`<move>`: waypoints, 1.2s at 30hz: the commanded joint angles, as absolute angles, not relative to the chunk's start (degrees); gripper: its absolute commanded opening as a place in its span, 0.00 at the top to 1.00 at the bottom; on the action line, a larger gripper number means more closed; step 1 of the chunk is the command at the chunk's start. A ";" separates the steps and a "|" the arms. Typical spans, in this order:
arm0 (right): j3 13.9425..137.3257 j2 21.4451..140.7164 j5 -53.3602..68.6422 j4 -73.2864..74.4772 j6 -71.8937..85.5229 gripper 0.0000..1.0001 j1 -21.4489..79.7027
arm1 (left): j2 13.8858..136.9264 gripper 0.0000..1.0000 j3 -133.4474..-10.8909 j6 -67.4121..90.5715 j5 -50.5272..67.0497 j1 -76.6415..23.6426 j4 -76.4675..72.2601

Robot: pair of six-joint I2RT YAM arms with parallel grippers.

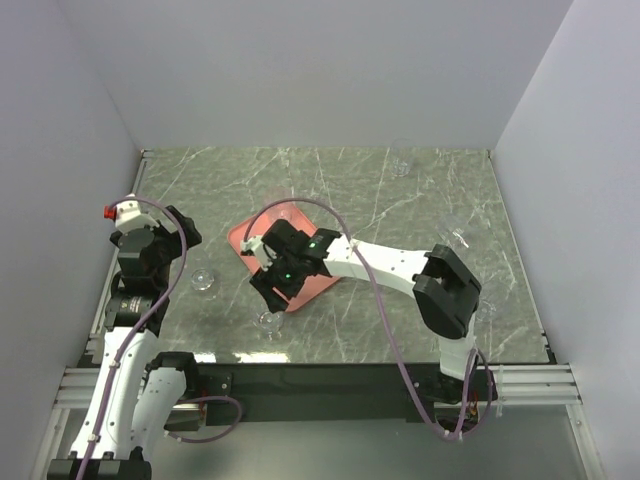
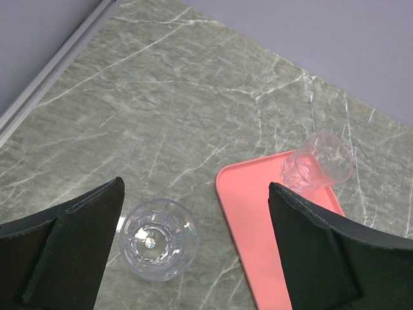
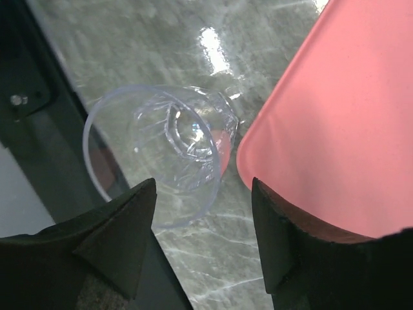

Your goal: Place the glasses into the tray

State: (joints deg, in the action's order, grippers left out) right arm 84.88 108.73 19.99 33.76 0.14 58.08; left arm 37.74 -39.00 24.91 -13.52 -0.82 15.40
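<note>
Right wrist view: the right gripper (image 3: pixel 202 187), jaws parted with nothing clamped, hangs at a glass (image 3: pixel 161 148) on the table (image 3: pixel 161 39) beside the tray (image 3: pixel 335 116). The left gripper (image 2: pixel 195 187) gapes empty. The glass looks light, slick and breakable; pinch across its wall gently.

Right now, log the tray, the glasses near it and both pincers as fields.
tray: salmon-pink, flat on the marble table
far glass: upright at the tray's far corner
left glass: upright on the table, beside the tray
near glass: upright on the table, just off a tray corner
left pincer: open, empty, above the left glass
right pincer: open, near glass at its fingertips
</note>
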 commanded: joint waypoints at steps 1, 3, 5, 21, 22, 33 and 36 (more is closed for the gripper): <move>88.76 110.29 12.31 34.80 0.53 0.36 60.20 | 36.56 0.01 -38.85 25.14 -14.06 -0.62 12.92; 89.38 111.18 10.64 35.15 -1.14 0.46 60.73 | 36.39 0.01 -38.85 25.14 -14.15 -0.62 12.92; 90.26 112.06 9.32 35.59 -1.32 0.55 61.26 | 36.30 0.01 -38.85 25.14 -14.32 -0.62 12.92; 110.47 114.87 14.85 50.79 -19.94 1.00 58.89 | 35.68 0.00 -38.76 25.31 -14.24 -0.62 12.75; 112.39 115.48 15.38 51.76 -20.39 1.00 57.58 | 35.68 0.01 -38.76 25.31 -14.33 -0.62 12.83; 121.03 120.14 14.68 51.77 -18.99 1.00 47.39 | 35.86 0.01 -38.76 25.14 -13.62 -0.62 12.66; 121.73 121.55 14.41 51.06 -17.50 1.00 44.75 | 36.12 0.01 -38.76 25.05 -13.36 -0.62 12.66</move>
